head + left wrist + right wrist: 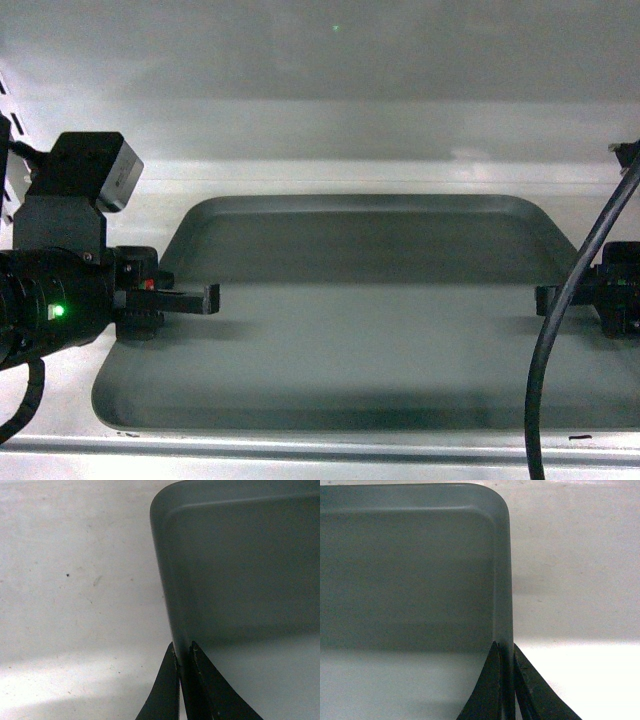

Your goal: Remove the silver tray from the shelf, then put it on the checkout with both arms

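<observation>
White shelf (330,135) bears the silver tray (350,340), both grippers clamping its rims.

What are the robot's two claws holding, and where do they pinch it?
Both pinch the tray by its rim. The left gripper clamps the left side rim, the right gripper the right side rim, one finger inside and one outside. The tray lies on the shelf.

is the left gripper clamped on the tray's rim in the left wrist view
Yes, the left gripper has one finger on each side of the silver tray rim, pinched close with the shelf beside it.
</observation>
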Robot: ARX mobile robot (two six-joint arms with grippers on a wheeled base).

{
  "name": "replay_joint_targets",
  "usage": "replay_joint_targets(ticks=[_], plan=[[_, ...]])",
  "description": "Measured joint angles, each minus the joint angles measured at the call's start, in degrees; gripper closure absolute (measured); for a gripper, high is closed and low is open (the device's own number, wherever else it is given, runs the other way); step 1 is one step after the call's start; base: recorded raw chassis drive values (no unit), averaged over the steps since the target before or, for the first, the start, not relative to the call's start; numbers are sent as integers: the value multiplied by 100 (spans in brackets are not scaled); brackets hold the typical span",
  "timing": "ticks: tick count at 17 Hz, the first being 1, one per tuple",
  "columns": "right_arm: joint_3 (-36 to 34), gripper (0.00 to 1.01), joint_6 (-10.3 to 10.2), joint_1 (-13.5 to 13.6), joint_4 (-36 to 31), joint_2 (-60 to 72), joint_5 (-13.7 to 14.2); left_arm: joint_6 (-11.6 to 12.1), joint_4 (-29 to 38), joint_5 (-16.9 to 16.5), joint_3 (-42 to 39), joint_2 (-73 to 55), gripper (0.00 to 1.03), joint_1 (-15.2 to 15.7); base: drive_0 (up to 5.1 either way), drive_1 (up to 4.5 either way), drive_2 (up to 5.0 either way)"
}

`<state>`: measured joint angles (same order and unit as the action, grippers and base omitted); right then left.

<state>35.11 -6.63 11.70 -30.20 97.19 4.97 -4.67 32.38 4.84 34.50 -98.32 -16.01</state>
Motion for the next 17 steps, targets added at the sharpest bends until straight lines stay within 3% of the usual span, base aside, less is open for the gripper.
replay_joint_targets(ticks=[5, 17], plan=[[-118, 98, -149, 33, 632, -839, 13, 212, -549, 188, -35, 787, 100, -142, 0, 0, 0], [-210, 98, -192, 31, 835, -1187, -33, 319, -758, 286, -144, 1226, 100, -201, 0, 0, 0]])
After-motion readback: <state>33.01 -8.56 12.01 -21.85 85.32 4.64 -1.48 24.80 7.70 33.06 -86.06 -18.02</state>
